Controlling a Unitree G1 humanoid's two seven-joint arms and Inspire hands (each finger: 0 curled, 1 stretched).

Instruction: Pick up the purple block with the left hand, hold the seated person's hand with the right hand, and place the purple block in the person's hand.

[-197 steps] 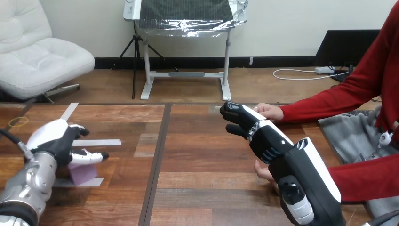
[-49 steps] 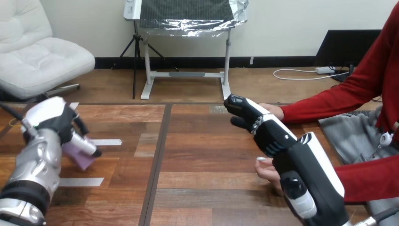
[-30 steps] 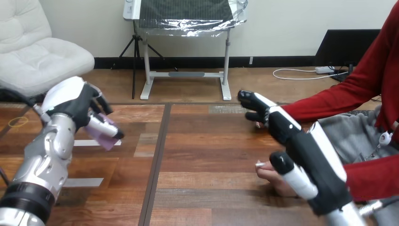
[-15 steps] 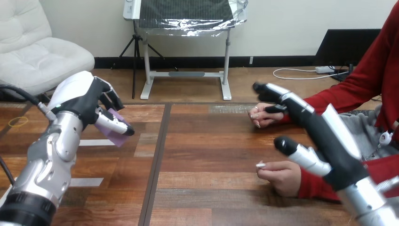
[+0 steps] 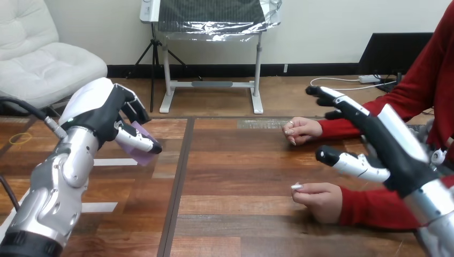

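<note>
The purple block [image 5: 140,150] hangs above the left part of the worktop [image 5: 235,182], pinched between the curled fingers and thumb of the left robot hand [image 5: 104,115]. The person's farther hand [image 5: 302,130] and the person's nearer hand [image 5: 319,201] rest on the worktop well to the block's right, both loosely closed. The right robot hand [image 5: 377,142] hovers spread open just beside them, touching neither, and is by far the nearer to them.

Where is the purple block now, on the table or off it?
Off it: the left hand has its fingers and thumb curled round the purple block, which hangs above the table.
</note>
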